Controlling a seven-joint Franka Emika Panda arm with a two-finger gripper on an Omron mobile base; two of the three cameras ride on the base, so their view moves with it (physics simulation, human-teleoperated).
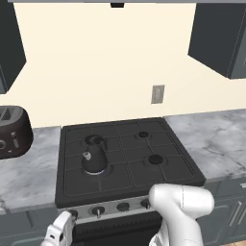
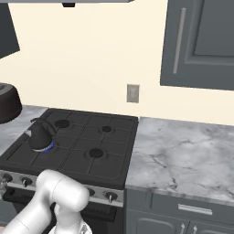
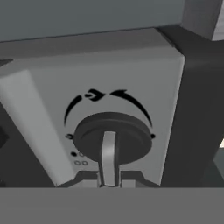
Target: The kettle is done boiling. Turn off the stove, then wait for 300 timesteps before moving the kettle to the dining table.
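The stove is the landmark here: the kettle sits on its front-left burner, with a ring of blue flame showing under its base, so by that sign the burner is not yet off. The gripper is down at the silver front strip, at its far left end, right against the leftmost knob. In the hand view that knob lies dead ahead of the gripper and very near, its round black face seen at a slant, as an oval with its rim showing, and its pale bar handle running from the hub toward the fingertips, so the bar's long axis lines up with the hand's own up-down line. The tips show only as small grey stubs either side of the bar's lower end; whether they are spread or pressed on the bar I cannot tell. The curved arrows printed on the strip above the knob mark the turning sense. My judgement is that the coming move is a twist about the knob's axis, which runs straight out of the strip toward the hand. As for the kettle, it stands upright behind and slightly right of the gripper, its arched handle on top and its short spout pointing toward the front-left of the stove.
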